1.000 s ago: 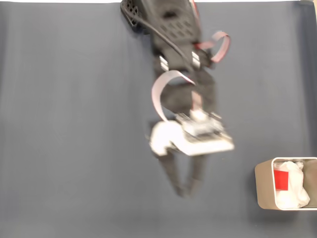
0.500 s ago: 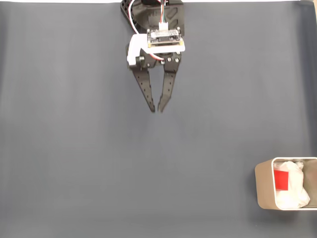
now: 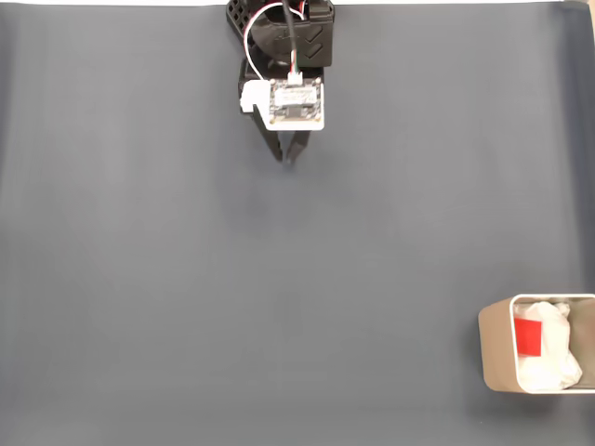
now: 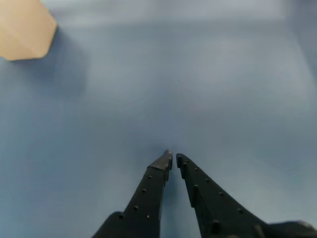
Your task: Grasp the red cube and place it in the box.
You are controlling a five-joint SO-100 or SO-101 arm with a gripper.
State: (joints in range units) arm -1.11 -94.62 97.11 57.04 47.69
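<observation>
The red cube (image 3: 527, 336) lies inside the box (image 3: 495, 346), on the white lining, at the lower right of the fixed view. The box's beige corner (image 4: 26, 28) shows at the top left of the wrist view. My gripper (image 3: 288, 160) is folded back at the top centre of the fixed view, far from the box. In the wrist view its black fingertips (image 4: 173, 159) nearly touch, with nothing between them, above the bare mat.
A dark blue-grey mat (image 3: 186, 297) covers the whole table. The arm's base (image 3: 279, 23) stands at the top edge, with a white camera board (image 3: 296, 102) on the wrist. The box is cut off by the right edge.
The arm has pulled back from the mat's middle to the top edge near its base. The fingers, slightly apart half a second ago, have closed. Cube and box have not moved.
</observation>
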